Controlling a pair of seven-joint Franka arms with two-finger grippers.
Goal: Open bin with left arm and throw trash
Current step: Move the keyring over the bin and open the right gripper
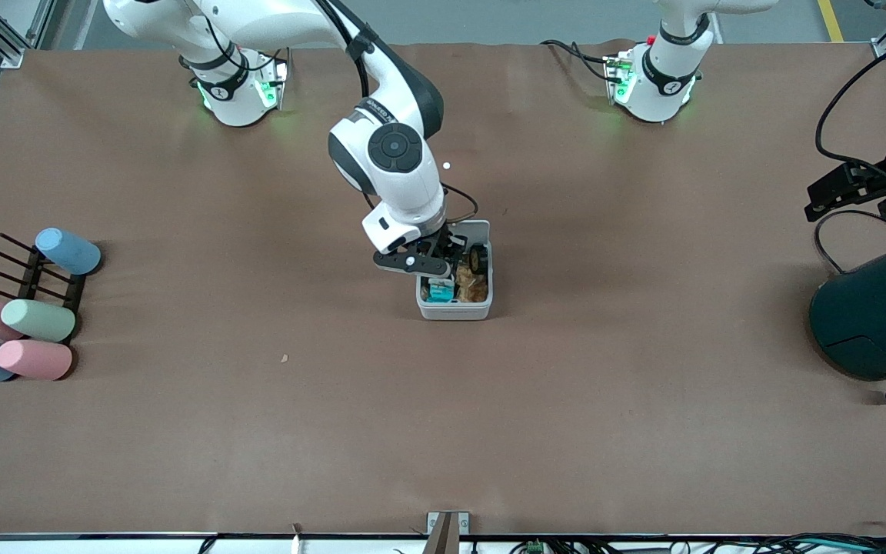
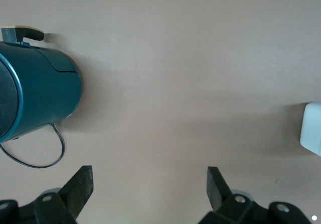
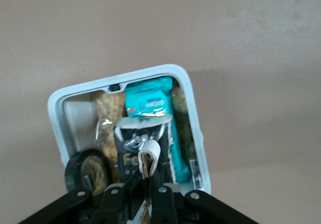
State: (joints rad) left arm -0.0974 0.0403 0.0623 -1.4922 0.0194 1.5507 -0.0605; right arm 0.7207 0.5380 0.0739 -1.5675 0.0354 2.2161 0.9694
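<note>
Your right gripper (image 1: pixel 443 265) hangs over the open bin (image 1: pixel 454 309) at mid-table, its fingers (image 3: pixel 161 204) pinched on a crumpled wrapper (image 3: pixel 149 158) held just above the contents. You can see the bin already holds a teal packet (image 3: pixel 150 101), a black wrapper (image 3: pixel 131 146), a dark tape roll (image 3: pixel 88 170) and some tan scraps. Your left gripper (image 2: pixel 150 189) waits at the left arm's end of the table, jaws spread wide with nothing between them, over bare tabletop near the teal container (image 1: pixel 877 315). Pastel cups (image 1: pixel 35 319) lie by a black rack (image 1: pixel 39 273) at the right arm's end.
</note>
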